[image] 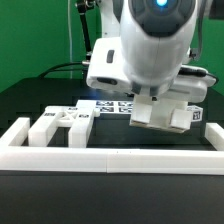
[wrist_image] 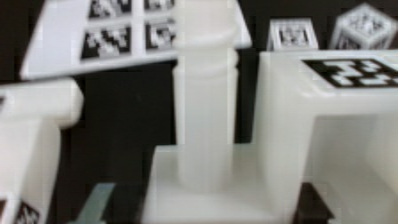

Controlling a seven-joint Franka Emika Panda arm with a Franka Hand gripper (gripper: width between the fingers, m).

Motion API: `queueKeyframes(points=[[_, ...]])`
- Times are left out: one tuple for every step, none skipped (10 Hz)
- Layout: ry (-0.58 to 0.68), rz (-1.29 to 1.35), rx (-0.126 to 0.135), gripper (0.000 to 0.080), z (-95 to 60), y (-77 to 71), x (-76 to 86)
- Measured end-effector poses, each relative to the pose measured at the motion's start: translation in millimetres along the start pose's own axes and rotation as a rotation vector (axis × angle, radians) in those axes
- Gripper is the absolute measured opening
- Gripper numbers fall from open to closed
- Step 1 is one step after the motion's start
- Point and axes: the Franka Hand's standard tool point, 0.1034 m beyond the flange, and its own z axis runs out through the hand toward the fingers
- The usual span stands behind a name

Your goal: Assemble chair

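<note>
In the exterior view my gripper hangs just above the table, shut on a chunky white chair piece with black-and-white tags on its side. The piece sits a little above the tabletop, behind the front rail. In the wrist view my gripper closes on the wide base of a white round bar, which runs away from the jaws. A white block with a tag on top joins it on one side. More white chair parts lie at the exterior view's left, one also in the wrist view.
The low white border rail runs along the front and turns back at the exterior view's left. The marker board lies flat behind the held piece, also in the wrist view. Two small tagged pieces lie beyond it.
</note>
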Motion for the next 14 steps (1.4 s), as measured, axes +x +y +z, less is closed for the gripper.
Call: queueKeyframes(points=[[-0.064, 0.007, -0.004, 0.0333, 0.3, 3.9, 2.9], [-0.05, 0.008, -0.009, 0.0333, -1.2, 4.3, 13.2], [-0.043, 0.007, -0.009, 0.0333, -0.8, 3.6, 15.4], [-0.039, 0.007, -0.008, 0.0339, -1.2, 4.2, 16.2], [-0.037, 0.008, -0.007, 0.0339, -1.4, 4.5, 16.9], [-0.035, 0.008, -0.007, 0.0552, -1.4, 4.6, 17.4], [-0.032, 0.008, -0.007, 0.0552, -1.7, 4.8, 18.2], [-0.027, 0.008, -0.006, 0.0632, -2.1, 5.0, 19.2], [-0.026, 0.009, -0.005, 0.0644, -2.2, 5.2, 19.5], [-0.024, 0.009, -0.005, 0.0644, -2.3, 5.4, 19.9], [-0.021, 0.008, -0.004, 0.0649, -1.5, 6.5, 22.0], [-0.016, 0.013, -0.001, 0.0649, 3.2, 10.2, 30.8], [-0.019, 0.016, 0.003, 0.0649, 4.5, 12.9, 33.4], [-0.02, 0.018, 0.005, 0.0649, 3.2, 15.1, 35.2]])
